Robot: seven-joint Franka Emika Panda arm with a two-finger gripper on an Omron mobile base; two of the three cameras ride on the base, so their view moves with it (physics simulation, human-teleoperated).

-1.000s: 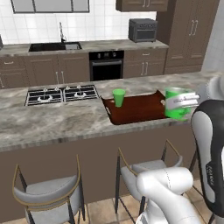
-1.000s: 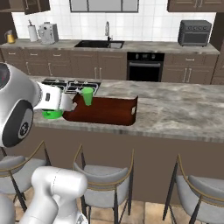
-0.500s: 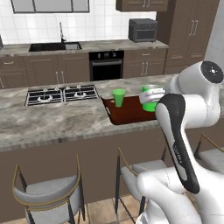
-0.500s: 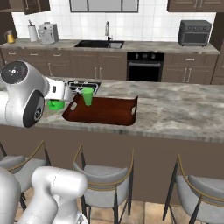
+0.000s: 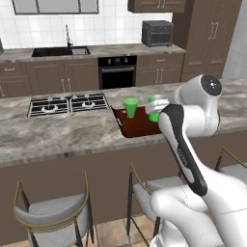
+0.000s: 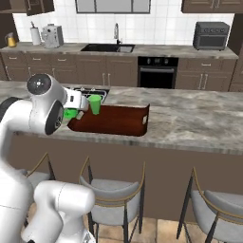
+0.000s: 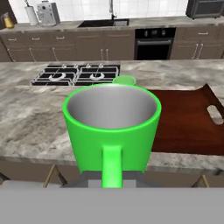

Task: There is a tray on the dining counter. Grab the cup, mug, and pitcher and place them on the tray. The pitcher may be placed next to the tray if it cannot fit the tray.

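Gripper [image 6: 76,108] pinched on the mug [image 7: 112,127], upright, handle toward the camera. Tray [image 7: 192,127] lies ahead and to the hand's right, cup [image 5: 130,107] already standing at its far corner.

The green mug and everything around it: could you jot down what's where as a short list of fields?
mug: bright green, has a handle, held in the end effector, which is shut on it
mug position: raised, near the tray's left end as the right base view shows it
cup: green tumbler, upright on the tray
tray: dark reddish-brown, on the dining counter
hob: built into the counter, beside the tray
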